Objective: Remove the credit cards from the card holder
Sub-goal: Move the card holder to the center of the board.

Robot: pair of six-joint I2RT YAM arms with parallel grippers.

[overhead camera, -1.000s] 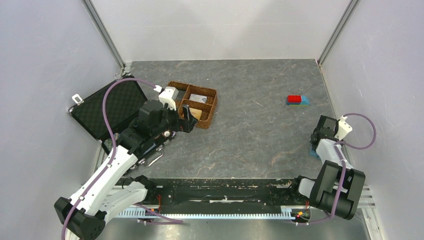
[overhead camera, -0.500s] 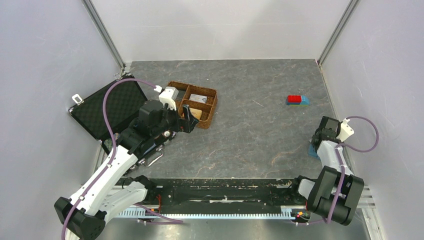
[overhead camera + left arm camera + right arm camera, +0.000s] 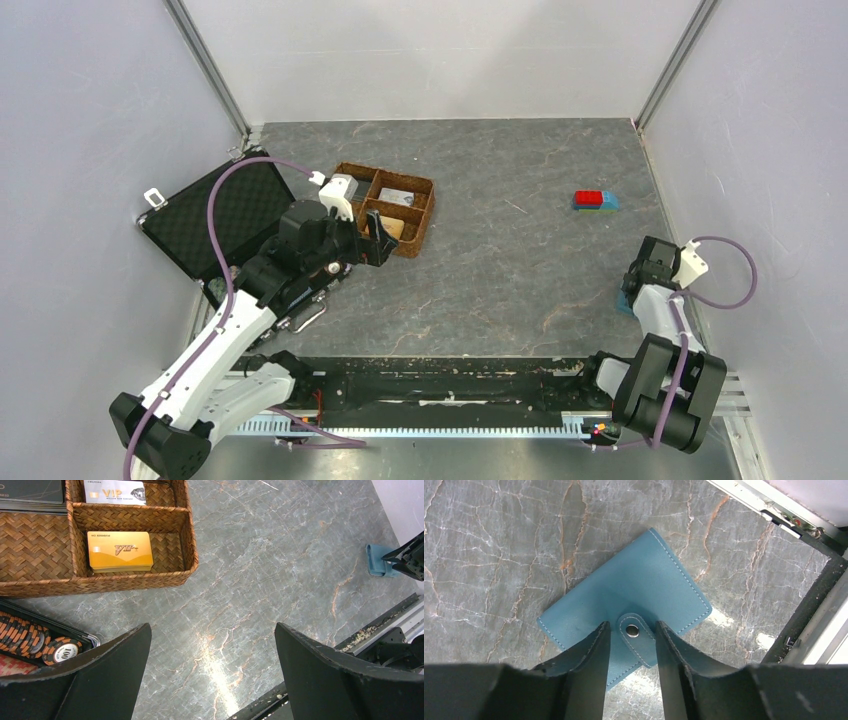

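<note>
Straddling the snap tab [image 3: 640,641] of the closed light-blue bifold card holder [image 3: 624,587], right fingers [image 3: 584,662] stand narrow, unclamped. Left fingers [image 3: 107,667] gape wide, well apart from it.

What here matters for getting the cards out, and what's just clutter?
Job: card holder, closed, its cards hidden; right gripper straddling its snap tab.
Clutter: wicker tray, gold VIP card, poker chips, black case, toy bricks.

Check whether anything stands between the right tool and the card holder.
Nothing visible does. The right tool hangs directly over the closed card holder, its fingers either side of the snap tab. The tab looks fastened.
</note>
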